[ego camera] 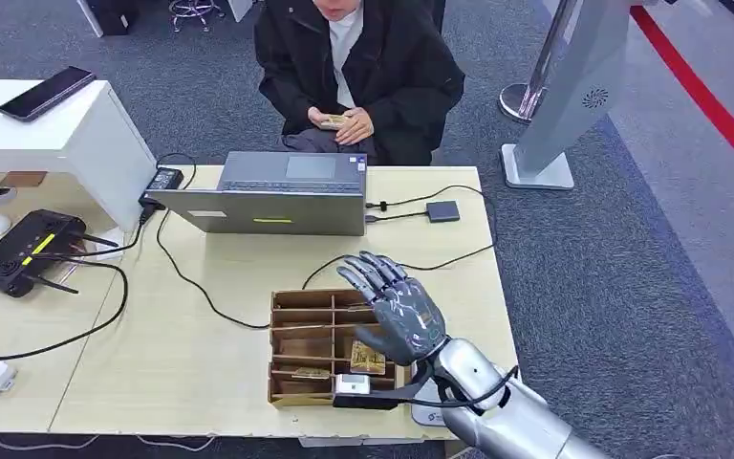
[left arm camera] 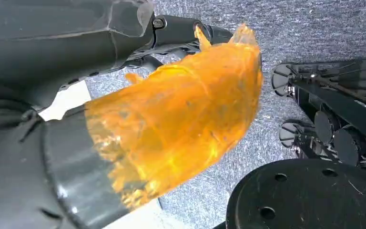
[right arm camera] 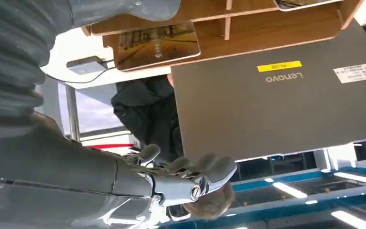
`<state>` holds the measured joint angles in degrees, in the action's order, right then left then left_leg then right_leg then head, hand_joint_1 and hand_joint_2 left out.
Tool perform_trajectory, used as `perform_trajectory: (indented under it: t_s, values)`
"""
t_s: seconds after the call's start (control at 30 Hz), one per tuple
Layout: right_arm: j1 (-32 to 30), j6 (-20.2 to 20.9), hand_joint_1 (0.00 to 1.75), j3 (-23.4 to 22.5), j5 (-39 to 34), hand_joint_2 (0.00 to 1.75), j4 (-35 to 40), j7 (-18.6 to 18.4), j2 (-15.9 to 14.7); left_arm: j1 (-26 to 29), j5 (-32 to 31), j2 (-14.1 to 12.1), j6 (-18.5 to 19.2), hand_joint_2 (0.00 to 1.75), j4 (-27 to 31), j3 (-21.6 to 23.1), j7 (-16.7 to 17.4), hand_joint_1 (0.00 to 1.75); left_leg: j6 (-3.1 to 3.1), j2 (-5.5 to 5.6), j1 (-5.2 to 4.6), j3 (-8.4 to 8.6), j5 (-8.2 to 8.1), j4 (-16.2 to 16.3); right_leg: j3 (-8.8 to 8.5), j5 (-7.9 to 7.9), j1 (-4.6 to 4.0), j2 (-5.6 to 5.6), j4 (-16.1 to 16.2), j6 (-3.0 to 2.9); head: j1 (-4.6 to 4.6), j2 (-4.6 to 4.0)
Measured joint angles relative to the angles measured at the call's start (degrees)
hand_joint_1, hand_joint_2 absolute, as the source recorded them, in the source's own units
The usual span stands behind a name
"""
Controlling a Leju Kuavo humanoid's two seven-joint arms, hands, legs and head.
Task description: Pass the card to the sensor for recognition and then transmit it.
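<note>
Cards (ego camera: pixel 367 357) stand tilted in a brown wooden tray (ego camera: pixel 291 304) w/ small slots, near the desk (ego camera: pixel 210 363) front edge. Right robot hand (ego camera: pixel 397 308) hovers over the tray, fingers spread wide, holding nothing. Left robot hand: can't tell its state from the wrist view. A card looks thin, light, stiff & prob. slippery, so it's best pinched by one edge, lifted up out of its slot.
</note>
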<state>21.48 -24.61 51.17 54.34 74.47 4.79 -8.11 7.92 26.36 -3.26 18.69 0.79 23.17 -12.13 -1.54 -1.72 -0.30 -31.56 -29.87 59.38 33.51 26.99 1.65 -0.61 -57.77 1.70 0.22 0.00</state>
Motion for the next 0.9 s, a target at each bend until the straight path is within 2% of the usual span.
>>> perform_trajectory:
  t_s: [0.2,0.37,0.6,0.67,0.73,0.77,0.8,0.9]
  values:
    - [0.3,0.7,0.31,0.3,-0.1,1.75,-0.1,-0.2,0.0,0.0,-0.1,0.1,0.1,0.00,0.0,-0.3,0.0,0.00,0.00,0.00,0.00,0.00,0.00,0.0,0.00,0.00,0.00,0.00,0.0,0.00,0.00,0.00]
    - [0.5,0.9,0.40,0.6,-0.1,1.75,-0.1,-0.4,0.0,0.0,-0.2,0.1,0.1,0.00,0.0,-0.4,0.0,0.00,0.00,0.00,0.00,0.01,0.00,0.0,0.00,0.00,0.00,0.00,0.0,0.00,0.00,0.00]
    - [0.6,1.2,0.40,0.8,-0.3,1.75,-0.3,-0.6,0.0,0.0,-0.3,0.1,0.3,0.00,0.0,-0.4,0.0,0.00,0.00,0.00,0.00,0.00,0.00,0.0,0.00,0.00,0.00,0.00,0.0,0.00,0.00,0.00]
    - [0.6,1.3,0.44,0.8,-0.4,1.75,-0.3,-0.6,0.0,0.0,-0.3,0.1,0.3,0.00,0.0,-0.4,0.0,0.00,0.00,0.00,0.00,0.01,0.00,0.0,0.00,0.00,0.00,0.00,0.0,0.00,0.00,0.00]
    - [0.6,1.4,0.58,0.8,-0.4,1.75,-0.3,-0.8,0.0,0.0,-0.3,0.1,0.2,0.00,0.0,-0.4,0.0,0.00,0.00,0.00,0.00,0.01,0.00,0.0,0.00,0.00,0.00,0.00,0.0,0.00,0.00,0.00]
    - [0.6,1.4,0.59,0.8,-0.4,1.75,-0.3,-0.8,0.0,0.0,-0.3,0.1,0.2,0.00,0.0,-0.4,0.0,0.00,0.00,0.00,0.00,0.01,0.00,0.0,0.00,0.00,0.00,0.00,0.0,0.00,0.00,0.00]
    - [0.6,1.5,0.54,0.8,-0.4,1.75,-0.4,-1.0,0.0,0.0,-0.3,0.1,0.1,0.00,0.0,-0.4,0.0,0.00,0.00,0.00,0.00,0.01,0.00,0.0,0.00,0.00,0.00,0.00,0.0,0.00,0.00,0.00]
    - [0.6,1.5,0.56,0.8,-0.6,1.75,-0.6,-1.0,-0.1,0.0,-0.5,0.1,0.1,0.00,0.0,-0.5,0.0,0.00,0.00,0.00,0.00,0.01,0.00,0.0,0.00,0.00,0.00,0.00,0.0,0.00,0.00,0.00]
